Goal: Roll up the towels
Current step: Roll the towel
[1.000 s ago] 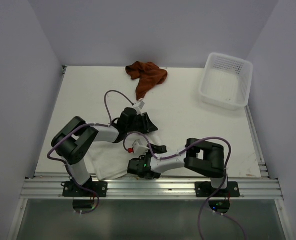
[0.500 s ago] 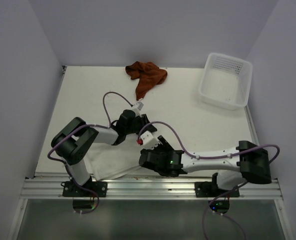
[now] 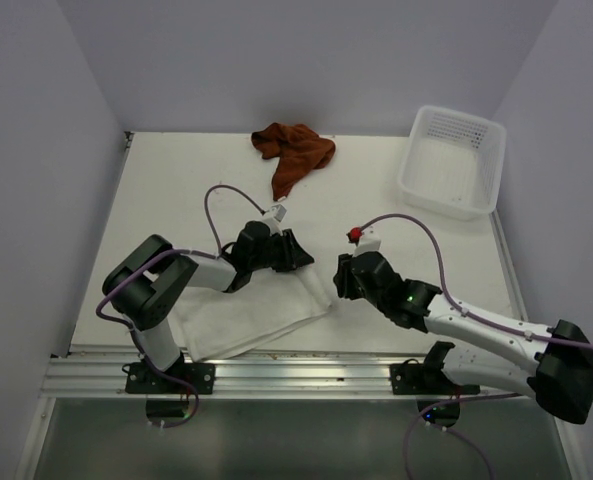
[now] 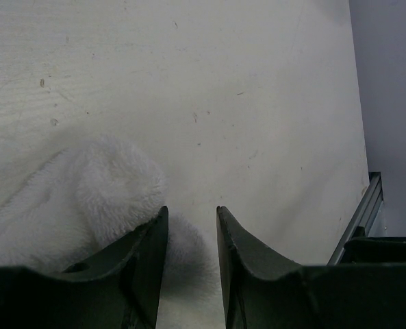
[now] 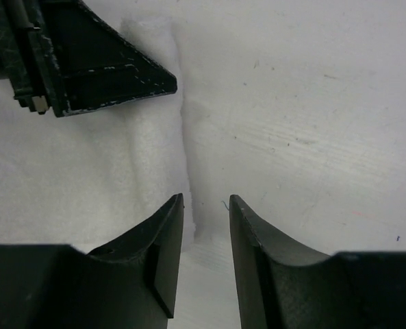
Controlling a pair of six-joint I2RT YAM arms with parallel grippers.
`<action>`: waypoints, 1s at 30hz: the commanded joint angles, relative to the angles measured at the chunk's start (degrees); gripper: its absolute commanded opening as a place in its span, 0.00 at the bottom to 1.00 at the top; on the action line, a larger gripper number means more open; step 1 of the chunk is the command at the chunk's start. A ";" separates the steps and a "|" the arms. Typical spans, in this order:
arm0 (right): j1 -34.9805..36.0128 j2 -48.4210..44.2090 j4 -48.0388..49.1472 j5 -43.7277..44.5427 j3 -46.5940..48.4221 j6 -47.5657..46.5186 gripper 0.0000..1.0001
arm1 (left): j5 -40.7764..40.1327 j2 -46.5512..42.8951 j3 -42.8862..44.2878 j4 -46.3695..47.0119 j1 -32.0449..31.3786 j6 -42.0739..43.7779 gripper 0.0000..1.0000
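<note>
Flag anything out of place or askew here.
The rust-brown towel lies crumpled in a heap at the far edge of the table, not spread out. The white towel lies skewed at near left, bunched at one edge.

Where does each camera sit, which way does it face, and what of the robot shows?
Top external: above and behind the bases, looking down on the table; shows both arms, left claw, right claw, white towel, rust-brown towel, basket.
Left wrist: on the left arm, looking past its own fingers at the white towel's corner.
Right wrist: on the right arm, past its own fingers at the towel's edge; left claw top left.
Shared: all three see the white towel.
</note>
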 commanded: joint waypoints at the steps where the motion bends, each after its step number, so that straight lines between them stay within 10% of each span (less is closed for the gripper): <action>1: -4.28 1.96 8.09 -13.51 -3.01 5.63 0.40 | -2.28 0.00 -2.27 -3.55 -0.14 0.92 0.39; 30: -5.96 19.80 28.22 -27.06 -11.54 12.58 0.50 | -5.53 -3.26 -5.61 -4.25 -0.14 0.22 0.38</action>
